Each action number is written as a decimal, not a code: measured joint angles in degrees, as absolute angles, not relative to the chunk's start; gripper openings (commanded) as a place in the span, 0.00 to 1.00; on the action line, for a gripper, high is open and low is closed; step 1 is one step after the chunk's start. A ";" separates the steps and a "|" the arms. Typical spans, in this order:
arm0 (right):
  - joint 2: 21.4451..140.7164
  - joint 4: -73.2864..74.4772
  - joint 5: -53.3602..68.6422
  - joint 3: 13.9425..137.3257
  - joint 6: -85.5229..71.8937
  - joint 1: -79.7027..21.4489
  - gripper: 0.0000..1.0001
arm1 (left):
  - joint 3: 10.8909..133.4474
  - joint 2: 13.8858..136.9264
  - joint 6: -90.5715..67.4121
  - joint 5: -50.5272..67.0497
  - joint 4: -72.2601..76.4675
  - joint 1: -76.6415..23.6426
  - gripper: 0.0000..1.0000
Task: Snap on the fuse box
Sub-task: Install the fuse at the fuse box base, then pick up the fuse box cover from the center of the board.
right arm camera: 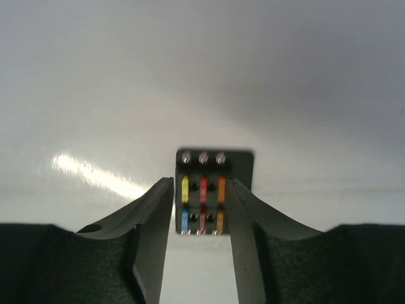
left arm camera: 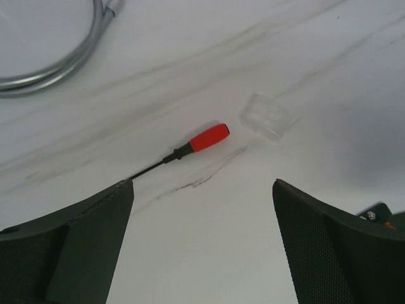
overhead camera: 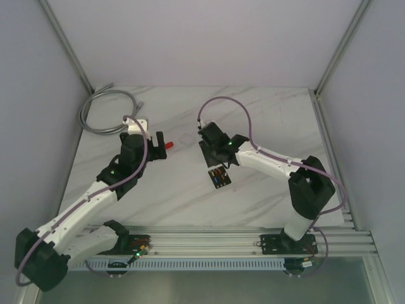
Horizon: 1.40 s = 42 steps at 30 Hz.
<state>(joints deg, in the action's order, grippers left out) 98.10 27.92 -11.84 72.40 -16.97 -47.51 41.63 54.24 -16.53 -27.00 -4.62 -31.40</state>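
- Step in hand, I reckon: the fuse box (right arm camera: 214, 190) is getting set in place for the cover. It lies flat on the worktop (overhead camera: 158, 196), right of centre, just on the near side of the right pincer (right arm camera: 199, 183).
- Right pincer is only a narrow way apart, fingers either side of the coloured fuse rows. The box looks wider than the gap, so it doesn't seem to be gripping it.
- Left pincer (left arm camera: 202, 190) is spread wide and holds nothing, hovering over the worktop to the left.
- The clear cover (left arm camera: 269, 117) is not on the box. It sits well apart from it, just beyond the red-handled tool (left arm camera: 202, 140).
- Next move, my guess: grab the cover, square it over the box and press it down evenly.
- No brand or writing I can read anywhere; the fuses are too small to show any numbers.
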 measured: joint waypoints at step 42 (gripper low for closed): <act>130.78 3.40 -1.93 97.25 4.27 -42.33 0.57 | 41.15 51.09 -20.67 -10.48 -11.27 -10.17 1.00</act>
